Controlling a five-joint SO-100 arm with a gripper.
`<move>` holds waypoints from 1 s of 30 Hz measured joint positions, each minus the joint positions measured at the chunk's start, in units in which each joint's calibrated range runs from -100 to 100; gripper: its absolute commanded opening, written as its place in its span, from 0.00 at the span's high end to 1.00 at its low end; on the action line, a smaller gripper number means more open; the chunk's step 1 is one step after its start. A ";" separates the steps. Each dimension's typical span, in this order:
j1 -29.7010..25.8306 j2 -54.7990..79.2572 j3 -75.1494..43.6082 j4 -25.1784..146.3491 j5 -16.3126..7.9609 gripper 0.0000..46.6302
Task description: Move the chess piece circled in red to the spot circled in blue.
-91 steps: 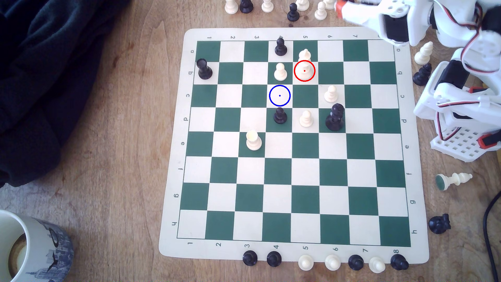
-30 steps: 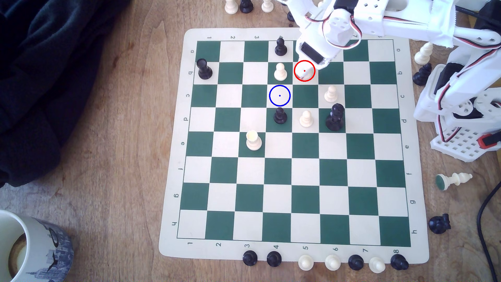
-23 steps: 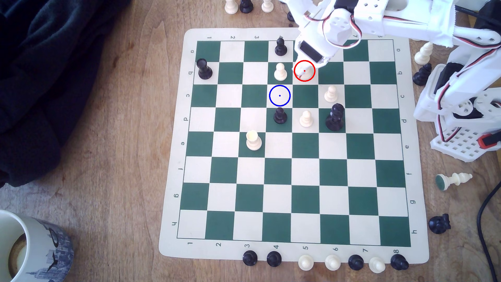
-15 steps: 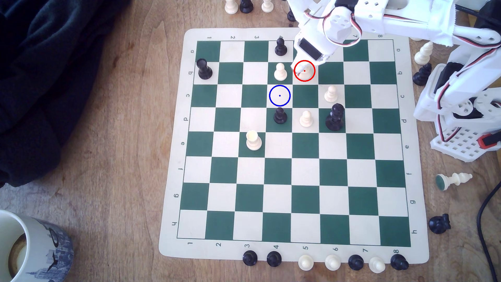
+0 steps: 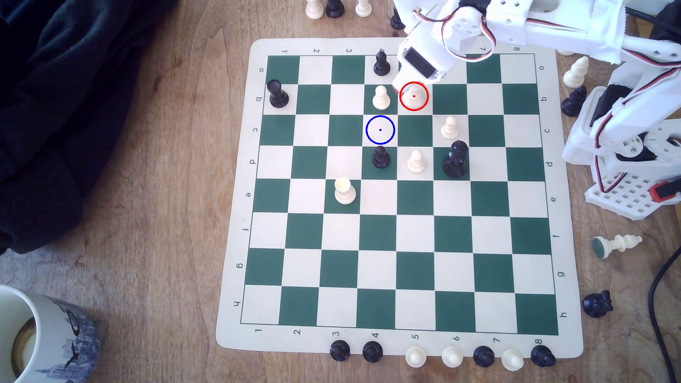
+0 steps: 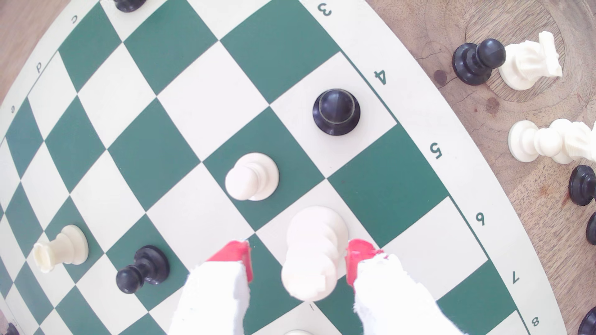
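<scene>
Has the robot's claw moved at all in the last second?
Yes. Against the fixed red ring, the gripper has crept toward the exterior view's upper left, uncovering the chess piece circled in red.

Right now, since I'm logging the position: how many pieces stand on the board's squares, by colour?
Cream: 5 (tall cream piece in the red ring, cream rook, 3 cream pawns)
Black: 4 (black rook, tall black piece, 2 black pawns)
Total: 9
</scene>
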 measured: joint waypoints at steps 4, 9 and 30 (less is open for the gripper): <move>0.00 0.00 0.00 0.00 0.00 0.66; -0.74 0.00 0.00 0.32 0.00 0.66; -0.96 0.00 0.00 0.96 0.00 0.94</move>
